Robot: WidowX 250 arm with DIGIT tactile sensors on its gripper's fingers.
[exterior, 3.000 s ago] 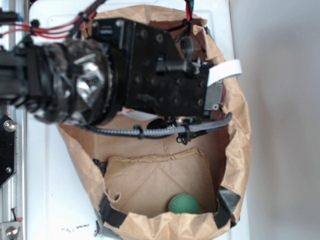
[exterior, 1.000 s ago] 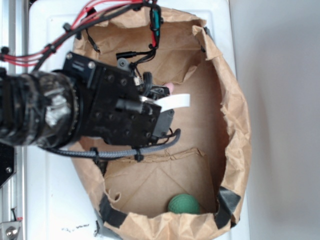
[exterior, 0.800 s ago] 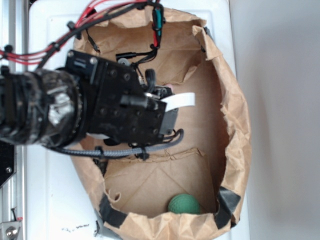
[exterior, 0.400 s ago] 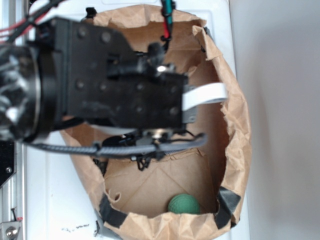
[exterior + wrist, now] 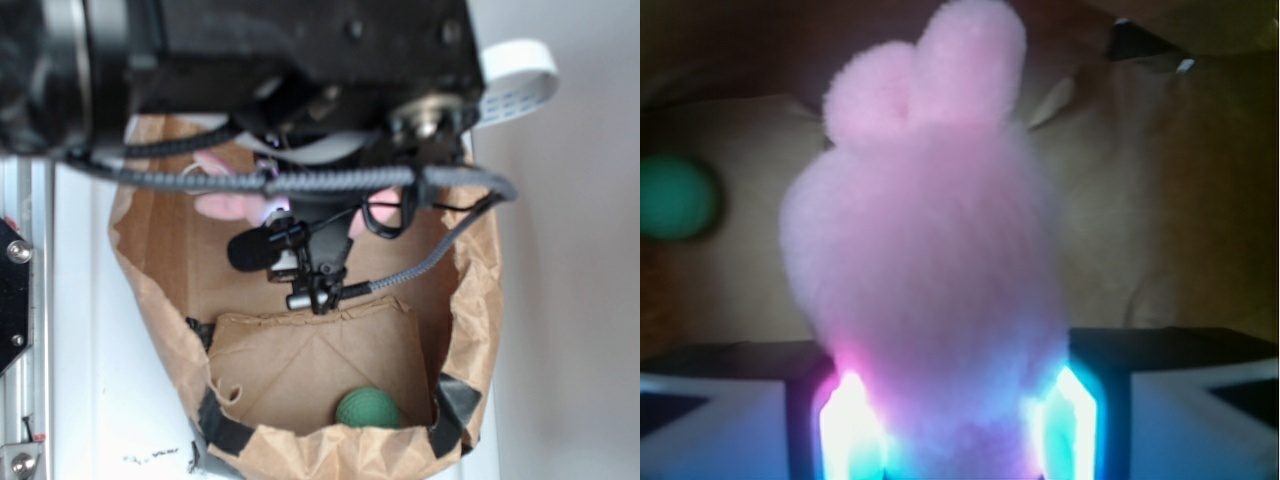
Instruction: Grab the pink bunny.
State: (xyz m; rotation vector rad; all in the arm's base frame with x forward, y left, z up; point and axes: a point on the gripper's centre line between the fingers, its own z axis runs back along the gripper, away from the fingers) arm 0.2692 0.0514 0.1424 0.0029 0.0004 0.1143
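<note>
The pink bunny [image 5: 930, 250] fills the wrist view, fuzzy and pale pink, ears pointing up. My gripper [image 5: 955, 420] is shut on its lower body, a glowing finger pressed into each side. In the exterior view the arm's black body covers the top of the frame. Pieces of the pink bunny [image 5: 228, 203] show beneath it, lifted above the floor of the paper bag [image 5: 480, 290]. The fingers themselves are hidden there by cables and the arm.
A dark green ball [image 5: 367, 408] lies at the near end of the bag floor, and the green ball [image 5: 675, 195] shows at the left in the wrist view. The bag's crumpled walls stand all around. Black cables [image 5: 320, 265] hang under the arm.
The arm has risen toward the camera and now looms large at the top. The bunny has come up with it off the bag floor. The green ball has stayed put.
</note>
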